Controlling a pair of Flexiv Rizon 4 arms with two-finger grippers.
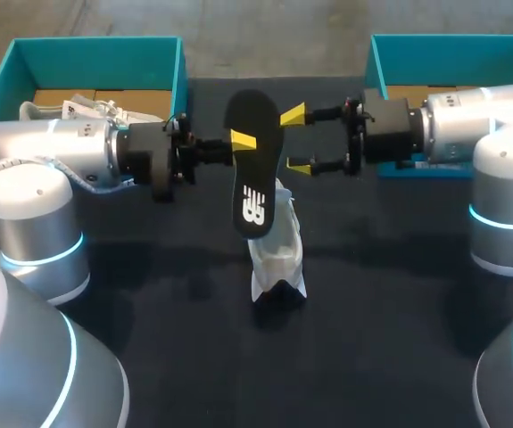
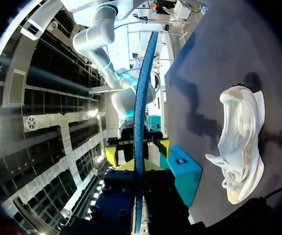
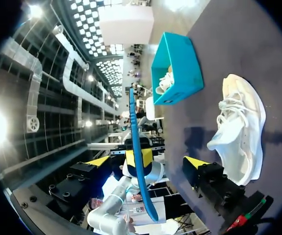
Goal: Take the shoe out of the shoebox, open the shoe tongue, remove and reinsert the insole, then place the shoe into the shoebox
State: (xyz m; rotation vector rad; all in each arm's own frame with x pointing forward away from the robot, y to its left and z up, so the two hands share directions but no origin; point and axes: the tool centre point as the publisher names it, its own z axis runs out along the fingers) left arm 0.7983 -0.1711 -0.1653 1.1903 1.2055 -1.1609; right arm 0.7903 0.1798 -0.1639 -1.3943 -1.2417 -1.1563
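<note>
A black insole with a blue underside hangs upright above the table's middle, and my left gripper is shut on its upper part. In the left wrist view the insole runs edge-on between the closed fingers of the left gripper. My right gripper is open beside the insole, its yellow tips spread wide. From the right wrist, the insole stands between the fingers of the right gripper without touching them. The white shoe lies on the dark table below the insole.
A teal shoebox at the back left holds another white shoe. A second teal shoebox stands at the back right behind my right arm. The white shoe lies apart from both boxes.
</note>
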